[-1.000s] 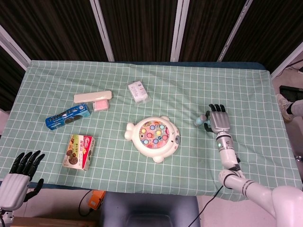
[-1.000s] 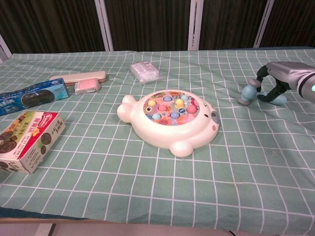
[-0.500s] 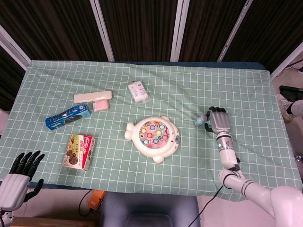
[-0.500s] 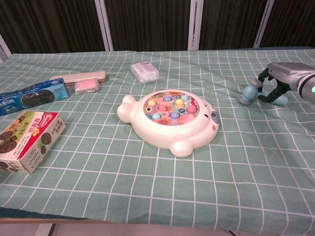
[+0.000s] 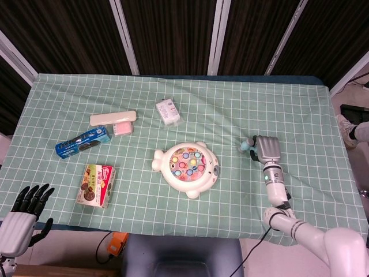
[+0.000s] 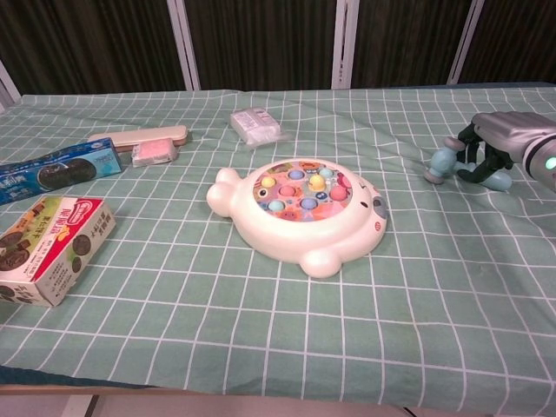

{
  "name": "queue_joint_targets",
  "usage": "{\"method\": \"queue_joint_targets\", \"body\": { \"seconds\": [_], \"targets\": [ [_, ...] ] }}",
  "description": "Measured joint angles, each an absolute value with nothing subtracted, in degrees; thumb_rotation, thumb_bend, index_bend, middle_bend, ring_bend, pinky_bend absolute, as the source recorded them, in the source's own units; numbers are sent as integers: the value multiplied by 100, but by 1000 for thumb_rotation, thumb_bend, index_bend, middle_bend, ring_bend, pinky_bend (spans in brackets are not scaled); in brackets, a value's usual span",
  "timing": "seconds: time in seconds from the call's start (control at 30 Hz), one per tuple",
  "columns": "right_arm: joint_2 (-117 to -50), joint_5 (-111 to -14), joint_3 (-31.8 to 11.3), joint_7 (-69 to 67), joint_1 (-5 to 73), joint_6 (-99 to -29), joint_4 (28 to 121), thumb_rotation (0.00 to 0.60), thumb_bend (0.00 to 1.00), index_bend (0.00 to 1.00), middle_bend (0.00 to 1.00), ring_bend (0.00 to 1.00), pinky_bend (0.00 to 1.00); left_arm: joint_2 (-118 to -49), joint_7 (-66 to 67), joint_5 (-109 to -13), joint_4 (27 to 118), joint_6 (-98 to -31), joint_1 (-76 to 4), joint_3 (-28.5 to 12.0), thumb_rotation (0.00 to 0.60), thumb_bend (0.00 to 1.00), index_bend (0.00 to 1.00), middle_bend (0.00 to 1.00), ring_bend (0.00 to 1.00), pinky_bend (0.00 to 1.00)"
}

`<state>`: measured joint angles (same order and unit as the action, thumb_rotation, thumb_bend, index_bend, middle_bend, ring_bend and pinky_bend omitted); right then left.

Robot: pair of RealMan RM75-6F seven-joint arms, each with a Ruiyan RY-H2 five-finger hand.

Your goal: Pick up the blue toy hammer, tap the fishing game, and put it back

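One right hand fingers curled around blue toy hammer, fishing game well left, left hand fingers spread

Green tablecloth with a white grid, spread over the whole table and hanging over the near edge. Dark blue table edge showing along the far side. Behind the table, black vertically pleated curtains, split by slanted white frame bars. At the near side, a grey-blue chair back, with an orange object on the floor just left of it. At the right margin, pale floor, dark equipment and a white shoe. Even overhead lighting; soft, faint shadows.
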<state>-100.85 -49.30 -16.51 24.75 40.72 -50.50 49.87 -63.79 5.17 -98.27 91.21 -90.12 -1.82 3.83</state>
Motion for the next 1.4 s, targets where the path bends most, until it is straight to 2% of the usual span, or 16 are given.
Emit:
{"method": "queue_joint_targets", "body": {
  "seconds": [0.57, 0.83, 1.13, 1.4],
  "targets": [
    [-10374, -5129, -1659, 2350, 4079, -5066, 4474, 600, 560, 921, 640, 748, 786, -6370, 487, -9836, 9118, -9006, -188, 390, 600, 414, 0, 55, 0, 18],
    [-10205, -5382, -1687, 2119, 4027, -5229, 4714, 600, 566, 929, 647, 755, 790, -6361, 461, -9861, 9113, -9038, -176, 400, 600, 414, 0, 56, 0, 18],
    [-9492, -5683, -1747, 2172, 3876, -5764, 6109, 600, 566, 929, 647, 755, 790, -6351, 432, -9886, 9113, -9050, -177, 406, 600, 414, 0, 56, 0, 18],
    [-8704, -5908, -1691, 3107, 3810, -6285, 8466, 600, 567, 930, 648, 755, 790, -6333, 367, -9923, 9110, -9050, -192, 417, 600, 413, 0, 56, 0, 19]
  ]
}}
